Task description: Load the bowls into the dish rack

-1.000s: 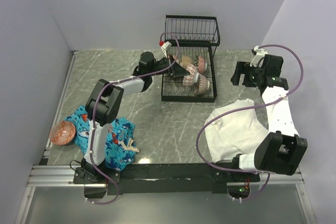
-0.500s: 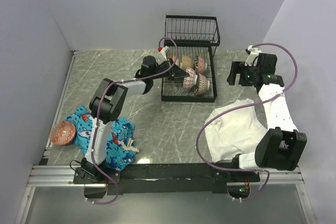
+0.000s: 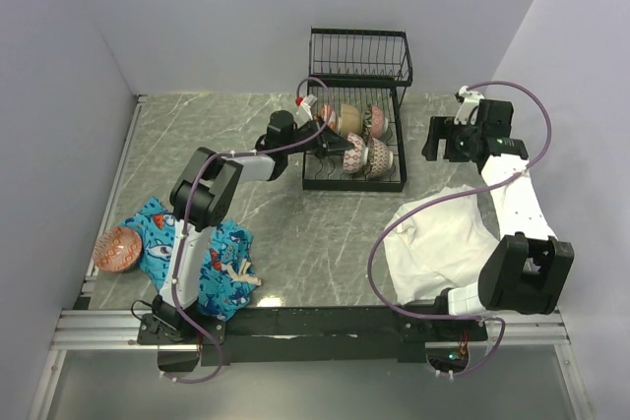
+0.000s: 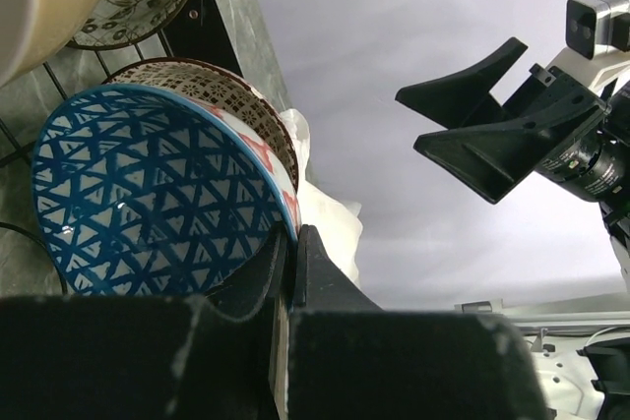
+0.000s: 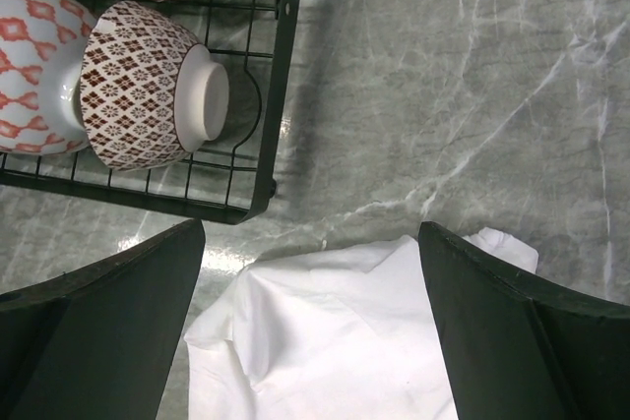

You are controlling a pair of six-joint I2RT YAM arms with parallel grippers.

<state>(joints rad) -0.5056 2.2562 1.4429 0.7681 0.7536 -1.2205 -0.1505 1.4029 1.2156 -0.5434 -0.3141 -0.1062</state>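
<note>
Dish rack (image 3: 359, 58) at far centre of worktop (image 3: 197, 135), several bowls on edge in lower tier. Left gripper (image 4: 288, 258) inside rack, pinching rim of blue triangle-patterned bowl (image 4: 157, 199), just in front of red-patterned bowl (image 4: 261, 154). Right gripper (image 5: 310, 233) spread wide, holding nothing, above white cloth (image 5: 335, 341) edge near rack corner.

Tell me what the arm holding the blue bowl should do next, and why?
Probably lower the blue bowl a little until it settles on the dish rack wires. The left gripper is pinched on its rim, and the bowl stands on edge against the red-and-white bowl. I cannot tell whether it rests on the wires, so letting go now might drop it.
</note>
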